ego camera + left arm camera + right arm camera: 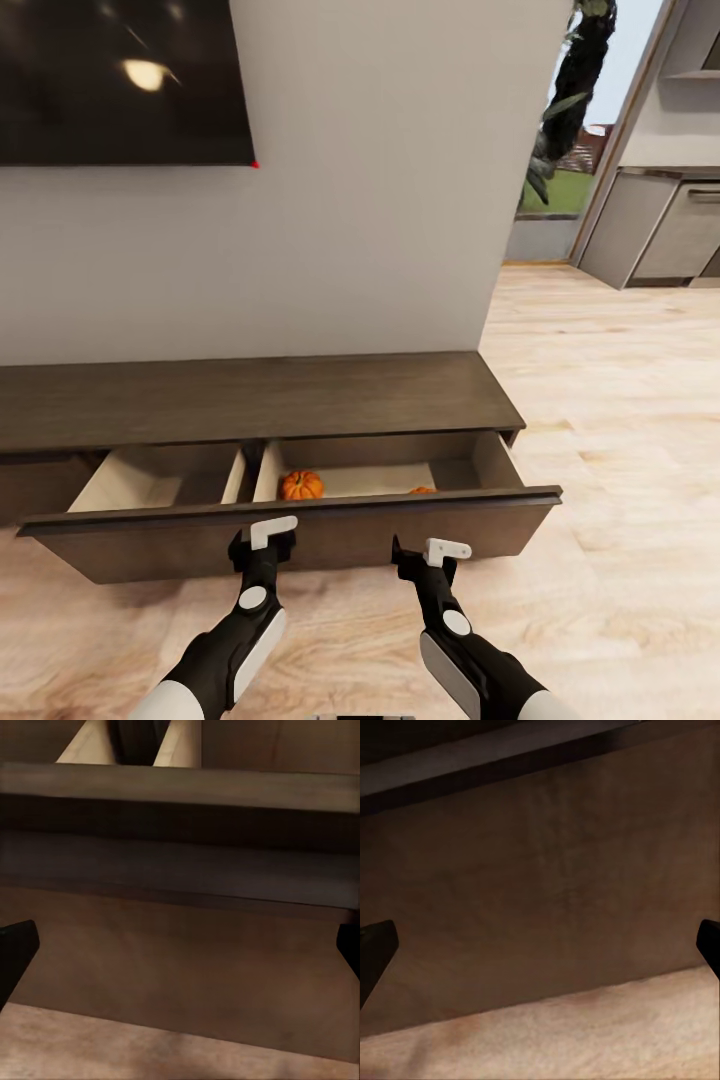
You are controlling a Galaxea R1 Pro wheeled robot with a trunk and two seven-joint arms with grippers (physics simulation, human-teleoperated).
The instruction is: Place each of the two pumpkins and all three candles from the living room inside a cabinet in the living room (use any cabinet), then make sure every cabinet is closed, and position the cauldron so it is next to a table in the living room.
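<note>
Both arms reached forward and slightly inward from the bottom of the head view, forearms low over the wood floor (620, 420), wrists raised toward the pulled-out drawer front (300, 535) of the cabinet (250, 400). The left gripper (268, 545) sat just in front of the drawer front, left of its middle; the right gripper (430, 560) sat a little lower and further right, also close to the front. In each wrist view the two dark fingertips (15, 952) (375, 949) showed at opposite edges with the brown drawer panel between them, so both grippers were spread wide and held nothing. Whether either touched the panel could not be told.

The drawer stood open, split by a divider into two beige compartments. One pumpkin (302, 486) lay in the right compartment near the divider. A second orange bit (422, 490) peeked just above the drawer's front edge further right, probably the other pumpkin.
</note>
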